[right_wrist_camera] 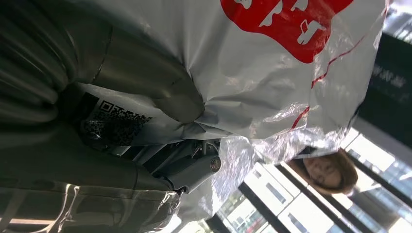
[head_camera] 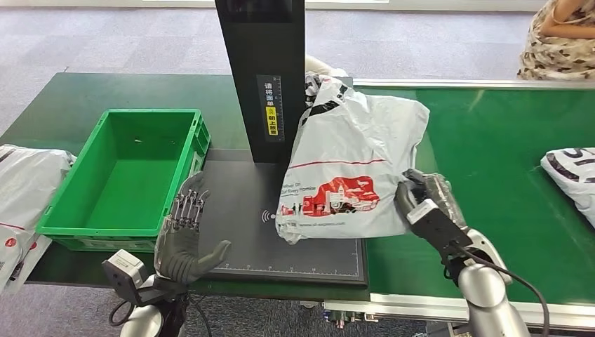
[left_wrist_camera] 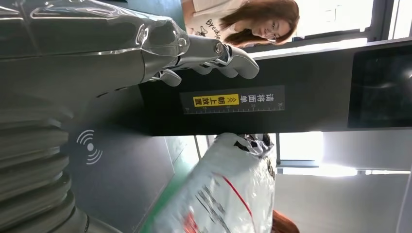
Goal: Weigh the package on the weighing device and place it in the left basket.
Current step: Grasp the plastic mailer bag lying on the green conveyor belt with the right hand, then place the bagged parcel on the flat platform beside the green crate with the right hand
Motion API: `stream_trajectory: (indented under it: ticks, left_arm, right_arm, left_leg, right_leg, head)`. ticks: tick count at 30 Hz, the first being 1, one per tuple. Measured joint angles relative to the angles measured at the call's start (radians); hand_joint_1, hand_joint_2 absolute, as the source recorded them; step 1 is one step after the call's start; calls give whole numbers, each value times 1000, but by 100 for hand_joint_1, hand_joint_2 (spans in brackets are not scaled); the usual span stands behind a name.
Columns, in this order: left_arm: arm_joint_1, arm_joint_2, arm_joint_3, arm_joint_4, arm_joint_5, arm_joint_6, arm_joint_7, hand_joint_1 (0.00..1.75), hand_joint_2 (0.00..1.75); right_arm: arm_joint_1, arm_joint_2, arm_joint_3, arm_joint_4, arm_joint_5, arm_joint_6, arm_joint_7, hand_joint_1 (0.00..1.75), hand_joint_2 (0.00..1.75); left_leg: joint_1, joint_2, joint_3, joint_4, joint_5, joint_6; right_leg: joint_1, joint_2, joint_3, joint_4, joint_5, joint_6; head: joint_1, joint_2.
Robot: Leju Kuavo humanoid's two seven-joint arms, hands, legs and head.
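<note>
A white plastic package [head_camera: 351,161] with a red print stands tilted over the right half of the black weighing plate [head_camera: 238,225], against the black post [head_camera: 263,77]. My right hand [head_camera: 424,200] grips its right edge; in the right wrist view the thumb [right_wrist_camera: 160,92] presses into the bag [right_wrist_camera: 272,73] and the fingers wrap behind it. My left hand [head_camera: 186,235] hovers over the plate's left front corner, fingers apart and holding nothing. The left wrist view shows these fingers [left_wrist_camera: 214,53] stretched toward the post, with the package [left_wrist_camera: 228,194] beyond. The green basket [head_camera: 126,172] stands left of the plate.
Another white package [head_camera: 24,189] lies left of the basket, and one more [head_camera: 572,172] rests on the green conveyor belt [head_camera: 491,140] at the right. A person [head_camera: 558,38] sits at the far right behind the belt.
</note>
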Motion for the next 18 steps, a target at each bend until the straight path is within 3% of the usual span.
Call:
stream_trajectory:
  ticks: [12,18]
  left_arm:
    - [-22,0,-7,0,10,6,15,0,175]
    - [-40,0,-19,5,10,5,29,0,175]
  right_arm:
    - [-107,-10,267,233,-45,151,110,175,175]
    - [-114,-17,364,280,-82,228,110,175,175]
  left_leg:
    - [0,0,0,0,0,0]
    - [0,0,0,0,0,0]
  right_leg:
    - [0,0,0,0,0,0]
    - [0,0,0,0,0,0]
  head:
    - [0,0]
    - [0,0]
